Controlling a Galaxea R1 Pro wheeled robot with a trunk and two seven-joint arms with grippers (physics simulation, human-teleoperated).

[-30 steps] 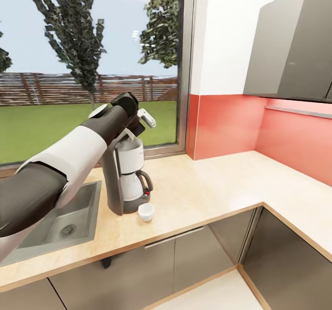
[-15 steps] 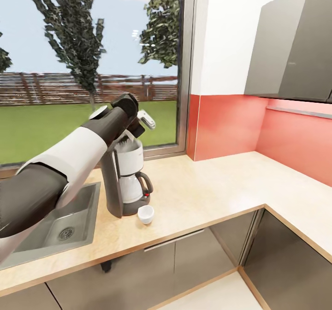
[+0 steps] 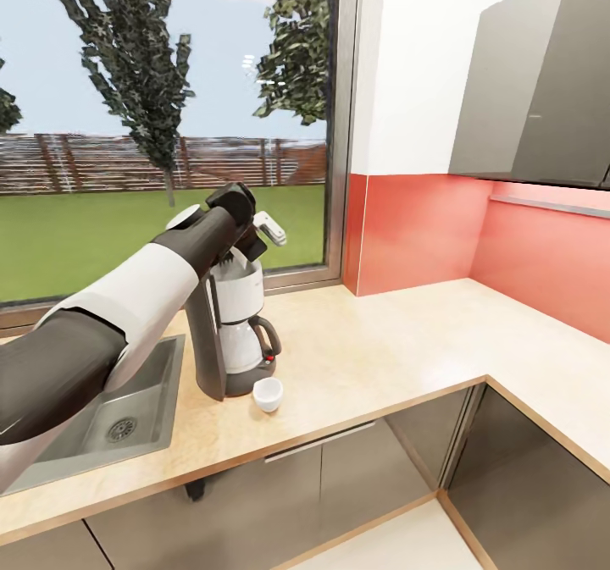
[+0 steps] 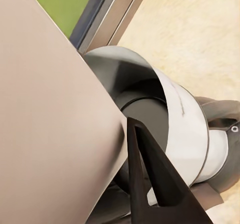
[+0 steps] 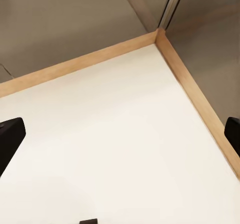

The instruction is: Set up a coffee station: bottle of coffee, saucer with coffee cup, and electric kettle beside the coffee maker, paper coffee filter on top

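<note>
The coffee maker (image 3: pixel 222 341), dark grey with a white filter basket (image 4: pixel 186 118) and glass carafe, stands on the beige kitchen countertop (image 3: pixel 381 358) right of the sink. My left gripper (image 3: pixel 245 246) hangs just over its top, shut on the paper coffee filter (image 4: pixel 50 109), a pale sheet covering much of the left wrist view beside one dark finger (image 4: pixel 150 184). A white tip of the filter (image 3: pixel 241 255) pokes down at the basket. The small white coffee cup (image 3: pixel 268 394) sits on the counter in front of the machine. My right gripper (image 5: pixel 121 139) is open over pale floor. Bottle, saucer and kettle are out of view.
A steel sink (image 3: pixel 119 422) is set into the counter at the left. Dark wall cabinets (image 3: pixel 542 87) hang at the right over a thin grey ledge (image 3: pixel 551 206). The counter turns a corner at the right. A large window (image 3: pixel 169 113) stands behind the machine.
My left gripper with the filter has sunk slightly toward the top of the coffee maker. The head view has shifted a little. The cup has stayed put.
</note>
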